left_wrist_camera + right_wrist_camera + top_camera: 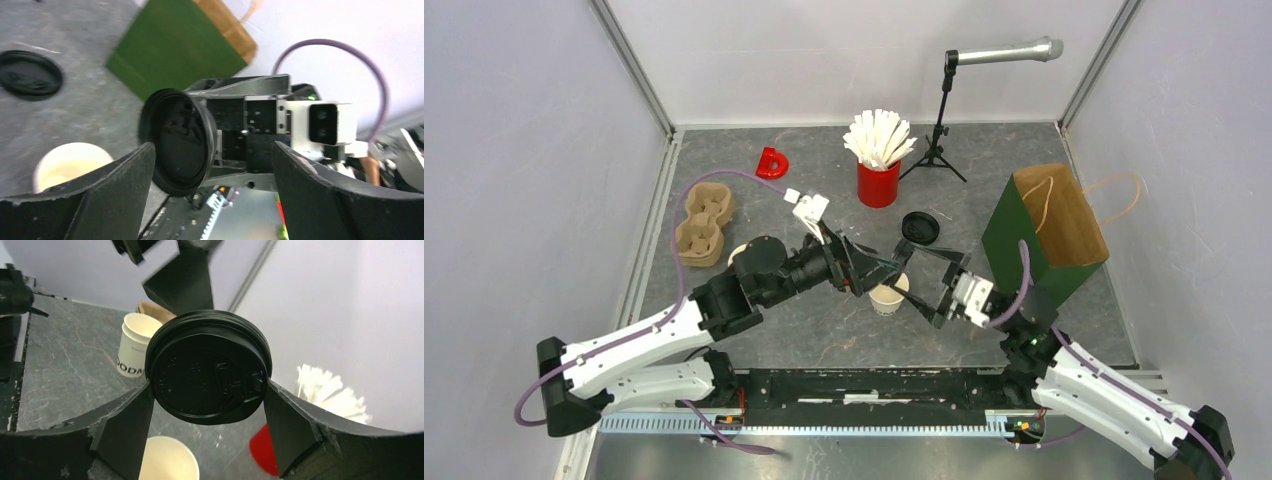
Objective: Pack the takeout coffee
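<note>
Black plastic fills the right wrist view: a lid (pixel 210 370) stands on edge between the fingers of the right gripper (pixel 207 390), its rim touching both pads, so we read that claw as clamped on the lid. The left gripper (pixel 214 150) faces it from close by with its jaws spread wide and nothing between them. Both claws hang over the open cup (pixel 887 295), which stands upright on the grey table (pixel 824 325) in front of the arms. The second cup (pixel 136 342), also uncovered, stands near the brown carrier (pixel 704 222), partly hidden by the left arm from above. The other lid (pixel 920 227) lies flat on the table between the red cup of sticks (pixel 878 183) and the green paper bag (pixel 1044 235).

We judge the step in hand to be capping the open cup. To do it well, we would first draw the left gripper aside so the two do not collide. Then we would turn the right wrist until the lid lies level, hollow side down. We would centre it over the rim before lowering, since a lid set askew catches on one side only. Paper walls are light and soft, so we would press gently and evenly. The free left claw could steady the cup low on its wall so it neither tips nor slides.
</note>
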